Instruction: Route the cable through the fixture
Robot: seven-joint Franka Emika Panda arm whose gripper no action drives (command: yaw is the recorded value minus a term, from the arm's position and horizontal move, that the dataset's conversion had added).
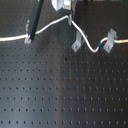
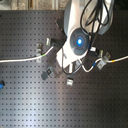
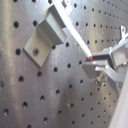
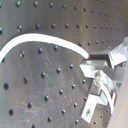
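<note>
A white cable (image 1: 60, 21) is seen in the first exterior view stretched across the far part of a black perforated worktop (image 1: 60, 90). From the first exterior view's left edge it runs to a small grey clip (image 1: 27, 39), where a short green band lies on it, then rises to the gripper (image 1: 69, 16) at the top of the picture. From there it drops past the fixture (image 1: 76, 44), a grey bracket standing on the worktop, dips in a loop, and climbs to a brighter narrow clip (image 1: 110, 41) near the first exterior view's right edge, a blue band showing just before that clip and a yellow one past it. The cable is seen passing just beside the fixture's upright top; whether it sits inside the fork cannot be told.

In the second exterior view the arm (image 2: 77, 40) covers the middle of the scene, with the cable (image 2: 20, 59) leading off towards the second exterior view's left.

In the second wrist view the cable (image 4: 35, 38) is seen arching over the worktop and ending between the gripper's fingers (image 4: 97, 61), which are closed on it. In the first wrist view a grey bracket (image 3: 47, 32) is seen close by, bolted to the worktop.
</note>
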